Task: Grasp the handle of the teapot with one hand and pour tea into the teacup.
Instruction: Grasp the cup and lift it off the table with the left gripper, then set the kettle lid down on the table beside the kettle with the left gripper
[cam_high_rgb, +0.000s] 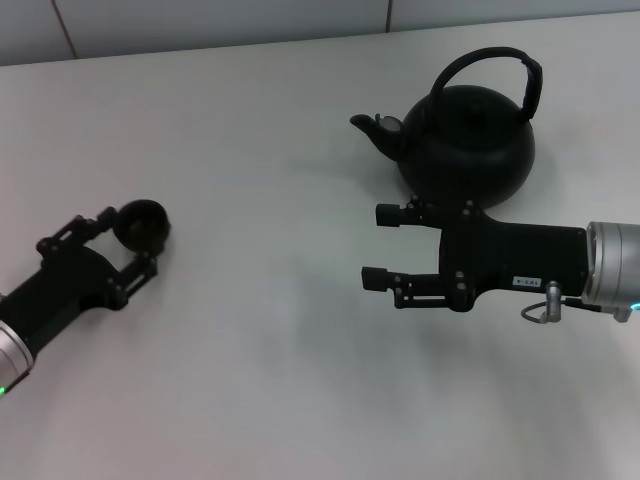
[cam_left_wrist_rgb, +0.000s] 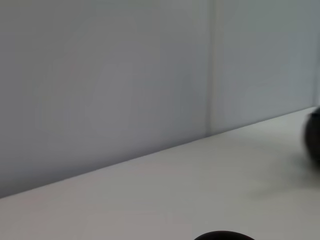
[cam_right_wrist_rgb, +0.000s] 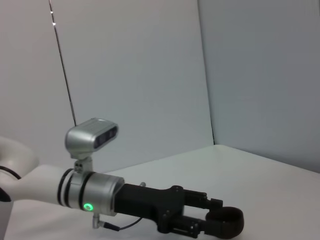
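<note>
Head view: I see the teapot (cam_high_rgb: 467, 140) at the bench's (cam_high_rgb: 270, 150) far right, handle (cam_high_rgb: 487, 68) free.
Right gripper (cam_high_rgb: 378, 246): jaws released near the pot, ready to reach.
Left gripper (cam_high_rgb: 128, 237): jaws grasping the teacup (cam_high_rgb: 141, 222), steadying it for pouring.

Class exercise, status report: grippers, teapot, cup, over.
Left gripper jaws shut on teacup. Right gripper open, beside teapot, handle not yet grasped. Nothing in the way.

Teacup (cam_high_rgb: 141, 222) left on table (cam_high_rgb: 270, 380); teapot (cam_high_rgb: 468, 145) far right, seemingly farther back.
</note>
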